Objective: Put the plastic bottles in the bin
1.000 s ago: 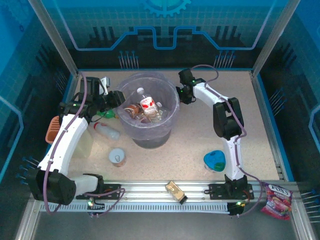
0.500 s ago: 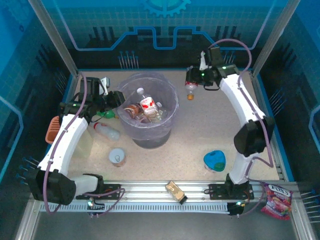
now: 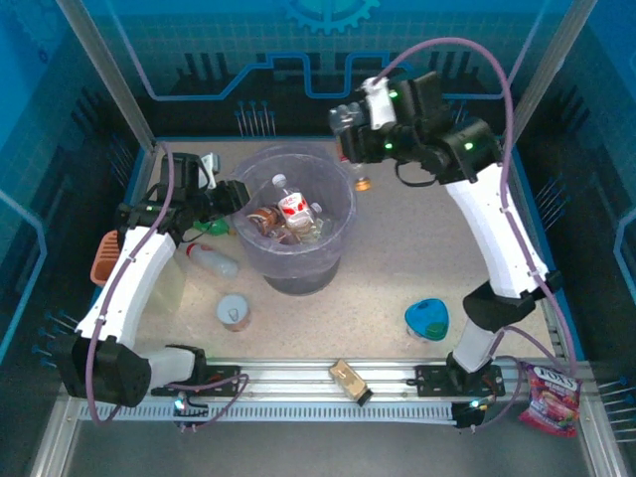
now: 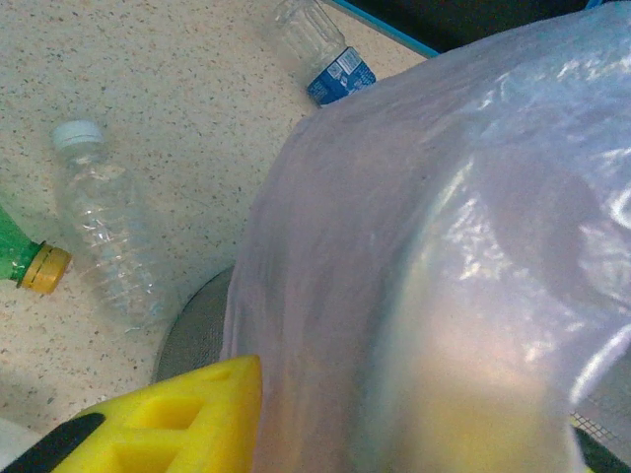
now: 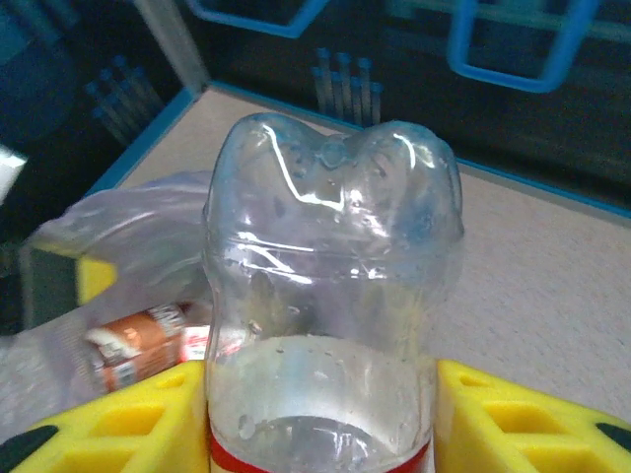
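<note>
Right wrist view: the clear bottle (image 5: 330,325) runs off the bottom edge just past its red label, so its cap end is cut off. Left wrist: the green bottle (image 4: 12,246) is clipped by the left edge, and the blue-labelled bottle (image 4: 325,54) ducks behind the bin (image 4: 444,246). From above, the left arm covers part of the orange basket (image 3: 101,266).

bin (image 3: 300,266) upright, bottles (image 3: 291,207) inside | clear red-label bottle (image 5: 330,296) aloft beside rim | clear bottle (image 3: 211,261), green bottle (image 3: 206,228) lying left

Both white: the left arm (image 3: 134,268) and right arm (image 3: 502,234), with chunky black joints (image 3: 109,373). Lilac cables (image 3: 467,45) loop along them, tiny green lights (image 3: 386,149) glow, and the pincer fingers (image 5: 513,424) are bright yellow, moulded with hollow cells.
</note>
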You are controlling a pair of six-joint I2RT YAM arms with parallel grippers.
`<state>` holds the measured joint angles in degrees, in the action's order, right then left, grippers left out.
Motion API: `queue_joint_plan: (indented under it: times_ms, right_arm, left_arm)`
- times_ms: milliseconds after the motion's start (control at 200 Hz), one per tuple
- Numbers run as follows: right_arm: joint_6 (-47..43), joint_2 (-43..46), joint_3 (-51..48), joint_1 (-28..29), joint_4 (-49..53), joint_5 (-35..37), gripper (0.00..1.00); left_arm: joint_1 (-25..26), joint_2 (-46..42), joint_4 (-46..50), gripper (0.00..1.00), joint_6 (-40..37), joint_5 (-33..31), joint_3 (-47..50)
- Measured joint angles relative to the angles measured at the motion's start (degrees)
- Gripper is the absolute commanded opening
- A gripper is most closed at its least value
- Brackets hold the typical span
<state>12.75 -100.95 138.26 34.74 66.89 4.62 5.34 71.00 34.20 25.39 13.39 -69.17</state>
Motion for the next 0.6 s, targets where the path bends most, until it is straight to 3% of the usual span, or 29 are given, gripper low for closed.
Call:
queue_joint_plan:
  times_ms: [180,450,600]
  right_arm:
    - [-2.54,-8.68,5.92,6.64,3.32,2.32,0.52]
    - [-5.29,-18.03,5.42,9.25,6.58,6.05,0.53]
    - [-5.6,-18.12,2.99,9.51,7.23,8.74,0.66]
  left_arm:
    - [0.42,0.26,-0.04,0.38,0.0,-0.02,0.0]
    - [0.46,0.31,-0.04,0.37,0.0,-0.02,0.0]
    - [0.46,0.31,-0.04,0.37,0.0,-0.02,0.0]
